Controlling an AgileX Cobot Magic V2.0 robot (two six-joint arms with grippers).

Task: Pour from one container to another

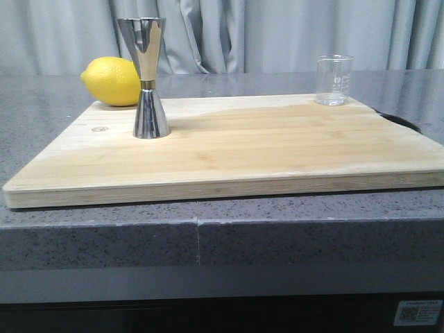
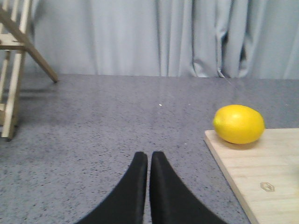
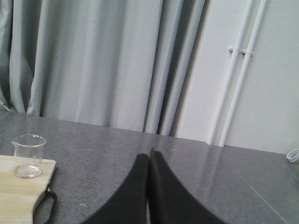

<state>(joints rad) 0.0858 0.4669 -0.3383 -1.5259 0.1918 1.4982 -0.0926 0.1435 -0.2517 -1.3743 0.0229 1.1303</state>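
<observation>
A: Board (image 1: 229, 149) first. Where's the beaker (image 1: 334, 80)?

B: Far right corner of the board, upright, near the back edge. Clear glass, white marks, pour lip. Looks empty. Nothing touching it.

A: Jigger (image 1: 144, 76)?

B: Left part of the board, upright on its narrower cone, gold band at the waist. Well apart from the beaker. Lemon (image 1: 112, 81) sits just behind it, to the left, at the board's back left corner.

A: Left gripper (image 2: 148, 161)?

B: Only in its wrist cam. Fingers pressed together, holding nothing, tips over bare grey counter (image 2: 107, 130) to the left of the board. Lemon and board corner show off to one side. Wooden frame (image 2: 14, 60) stands further off on the counter.

A: Right gripper (image 3: 148, 158)?

B: Same: fingers together, empty, over counter beyond the board's right edge. Beaker visible in that cam, apart from the fingers. Dark handle (image 3: 48, 200) by the board's end. Curtain (image 1: 277, 35) behind everything.
</observation>
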